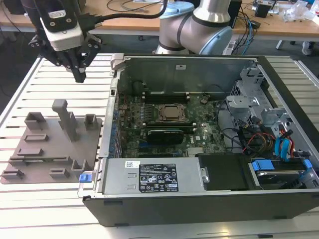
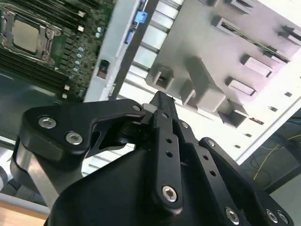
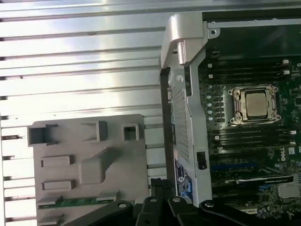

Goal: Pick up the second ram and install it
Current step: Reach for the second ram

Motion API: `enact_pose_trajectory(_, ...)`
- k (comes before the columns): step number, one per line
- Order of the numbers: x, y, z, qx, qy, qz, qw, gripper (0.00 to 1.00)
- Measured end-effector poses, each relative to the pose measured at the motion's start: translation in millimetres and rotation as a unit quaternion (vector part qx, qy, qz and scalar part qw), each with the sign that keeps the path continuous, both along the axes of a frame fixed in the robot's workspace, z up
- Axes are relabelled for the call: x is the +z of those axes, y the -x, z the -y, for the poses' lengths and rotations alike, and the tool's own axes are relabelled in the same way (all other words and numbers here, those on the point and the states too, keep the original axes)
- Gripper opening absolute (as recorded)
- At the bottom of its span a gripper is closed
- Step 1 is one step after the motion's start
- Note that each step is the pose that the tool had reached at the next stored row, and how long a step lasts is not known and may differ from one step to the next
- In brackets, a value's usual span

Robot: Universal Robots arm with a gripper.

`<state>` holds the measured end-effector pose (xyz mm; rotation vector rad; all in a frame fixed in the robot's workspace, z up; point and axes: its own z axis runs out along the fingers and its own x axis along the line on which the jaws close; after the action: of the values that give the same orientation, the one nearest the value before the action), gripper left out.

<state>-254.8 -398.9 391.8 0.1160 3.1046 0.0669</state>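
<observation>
Our gripper (image 2: 159,98), fingers pressed together and empty, hovers above the grey plate (image 3: 131,160). We judge the pick not yet made: the second ram (image 3: 70,201) lies slotted in that plate, and grasping it calls for opening, then descending.

Exterior view high; both wrist views past pincer (image 2: 160,100) onto plate (image 3: 127,155)

Lab: opened computer case (image 1: 199,211) on slatted bench (image 1: 45,205)
</observation>
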Motion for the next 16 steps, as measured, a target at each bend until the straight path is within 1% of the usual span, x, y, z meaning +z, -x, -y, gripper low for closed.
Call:
enact_pose_trajectory(1, -0.5, 11.5, 1.3, 0.0, 0.0, 0.0001, 1.0, 0.1)
enact_pose_trajectory(2, -0.9, 19.3, 5.0, 0.0, 0.0, 0.0001, 1.0, 0.1)
enact_pose_trajectory(5, -2.2, 33.2, 19.1, 0.0, 0.0, 0.0003, 1.0, 0.1)
enact_pose_trajectory(6, -2.7, 39.4, 24.7, 0.0, 0.0, 0.0003, 1.0, 0.1)
enact_pose_trajectory(7, -3.0, 45.3, 29.0, 0.0, 0.0, 0.0005, 1.0, 0.1)
enact_pose_trajectory(9, -3.3, 51.6, 33.0, 0.0, 0.0, 0.0006, 1.0, 0.1)
enact_pose_trajectory(11, -4.0, 65.4, 38.3, 0.0, 0.0, 0.0008, 1.0, 0.1)
enact_pose_trajectory(13, -4.5, 75.7, 41.2, 0.0, 0.0, 0.0009, 1.0, 0.1)
enact_pose_trajectory(16, -5.9, 94.8, 46.4, 0.0, 0.0, 0.0009, 1.0, 0.1)
